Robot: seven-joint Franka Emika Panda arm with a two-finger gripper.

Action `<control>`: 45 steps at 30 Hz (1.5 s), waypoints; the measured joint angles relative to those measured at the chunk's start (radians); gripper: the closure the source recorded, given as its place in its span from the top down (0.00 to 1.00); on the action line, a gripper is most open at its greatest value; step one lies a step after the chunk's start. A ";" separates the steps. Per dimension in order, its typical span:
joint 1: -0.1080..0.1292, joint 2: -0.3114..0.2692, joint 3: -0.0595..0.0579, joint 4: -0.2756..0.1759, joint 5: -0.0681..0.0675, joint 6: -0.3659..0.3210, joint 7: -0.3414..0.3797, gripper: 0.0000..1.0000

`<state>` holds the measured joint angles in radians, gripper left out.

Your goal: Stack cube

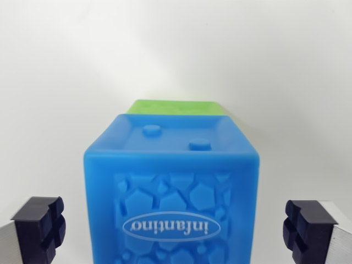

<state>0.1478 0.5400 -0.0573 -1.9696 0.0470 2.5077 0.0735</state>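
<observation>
Blue cube (171, 192) flanks clear (both sides)

We see bright, even, diffuse light with almost no shadows. The blue cube (171, 192) is sharp; the white surface (176, 55) behind it looks washed out and featureless.

Only the gripper (176, 228) shows of the robot, as two fingers in the lower corners of the frame. The finger at the lower left (38, 228) has a dark navy, almost black pad with a blocky, matte surface cut by grooves into rounded lobes, mounted on a pale silver-grey metal part that runs off the bottom left edge. The finger at the lower right (308, 228) matches it: the same dark, grooved pad backed by a light grey metal piece reaching the right edge.
</observation>
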 joint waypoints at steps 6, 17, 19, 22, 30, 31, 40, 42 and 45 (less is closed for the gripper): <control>0.001 -0.035 -0.001 -0.003 -0.001 -0.032 0.001 1.00; 0.001 -0.107 -0.003 -0.004 -0.008 -0.102 0.004 1.00; 0.001 -0.125 -0.003 -0.004 -0.010 -0.119 0.004 1.00; 0.001 -0.148 -0.003 0.000 -0.012 -0.146 0.006 1.00; 0.001 -0.204 -0.004 0.016 -0.017 -0.218 0.009 1.00; 0.001 -0.211 -0.004 0.020 -0.018 -0.228 0.010 1.00; 0.001 -0.260 -0.004 0.052 -0.022 -0.310 0.013 1.00; 0.001 -0.271 -0.004 0.062 -0.023 -0.330 0.014 1.00; 0.001 -0.286 -0.004 0.075 -0.024 -0.357 0.014 1.00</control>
<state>0.1489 0.2541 -0.0613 -1.8946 0.0226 2.1510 0.0878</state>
